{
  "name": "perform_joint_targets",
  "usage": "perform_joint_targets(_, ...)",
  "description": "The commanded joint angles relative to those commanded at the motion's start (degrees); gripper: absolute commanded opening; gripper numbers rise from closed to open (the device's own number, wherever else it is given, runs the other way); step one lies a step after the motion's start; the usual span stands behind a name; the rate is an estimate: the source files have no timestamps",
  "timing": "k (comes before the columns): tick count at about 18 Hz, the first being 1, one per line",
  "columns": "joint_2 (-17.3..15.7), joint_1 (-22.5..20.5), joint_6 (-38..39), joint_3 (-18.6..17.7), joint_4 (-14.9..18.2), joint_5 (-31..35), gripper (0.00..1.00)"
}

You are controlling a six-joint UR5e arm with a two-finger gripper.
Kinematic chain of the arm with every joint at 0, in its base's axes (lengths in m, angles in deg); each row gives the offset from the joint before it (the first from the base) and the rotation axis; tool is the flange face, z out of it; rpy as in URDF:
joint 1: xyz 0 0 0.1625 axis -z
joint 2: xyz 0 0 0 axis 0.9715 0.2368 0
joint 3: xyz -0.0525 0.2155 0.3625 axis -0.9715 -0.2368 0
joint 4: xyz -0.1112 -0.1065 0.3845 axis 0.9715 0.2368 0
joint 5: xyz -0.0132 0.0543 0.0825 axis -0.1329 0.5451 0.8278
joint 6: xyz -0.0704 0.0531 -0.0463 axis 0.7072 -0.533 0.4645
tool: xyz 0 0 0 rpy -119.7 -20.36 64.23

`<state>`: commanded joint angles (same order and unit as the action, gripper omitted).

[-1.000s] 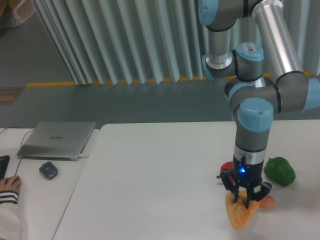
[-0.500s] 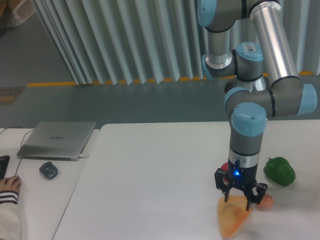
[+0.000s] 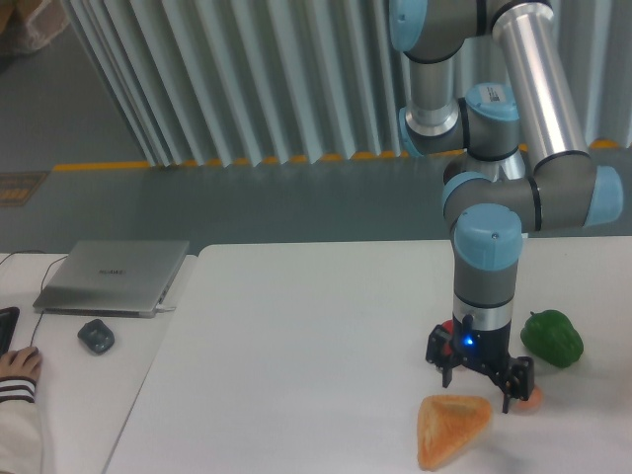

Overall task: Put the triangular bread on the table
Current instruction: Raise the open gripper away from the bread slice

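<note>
Bread (image 3: 452,428): lies flat on the bench (image 3: 296,336), just below the hand, apart from it.
Hand (image 3: 479,385): fingers spread, empty, letting go.
Judgement: placement looks done.

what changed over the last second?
The end effector let go of the triangular bread, which went from hanging tilted in its grip to lying flat on the table, a little further left. The end effector now stands open above it. Green pepper, laptop and mouse stayed put.
</note>
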<state>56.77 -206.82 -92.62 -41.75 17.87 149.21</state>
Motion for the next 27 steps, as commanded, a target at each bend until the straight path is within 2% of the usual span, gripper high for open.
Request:
perform_joint_targets(3,-0.01,0.0,-6.34,-0.1,-0.17,5.54,1.0)
perform_joint_targets(7,-0.18,-0.26,-10.39,-0.1,-0.09,5.91,1.0)
perform_joint_targets(11,-0.53,-1.14,-19.43,-0.18,0.0,5.55,1.0)
perform_joint_targets(13,-0.44,-1.14,-20.33,0.34,0.26,5.47,1.0)
perform_joint_targets(17,-1.76,-1.67,-20.68,0.78,7.45,-0.49,1.0)
perform_joint_targets(19,-2.81,-1.67,-22.6,0.7,9.22,-1.56,1.0)
perform_joint_targets(23,-4.75,-1.32,-23.14,0.17,9.4,-8.76,1.0)
perform_joint_targets(27,-4.93,-1.49,-23.14,0.17,9.14,-9.04,1.0)
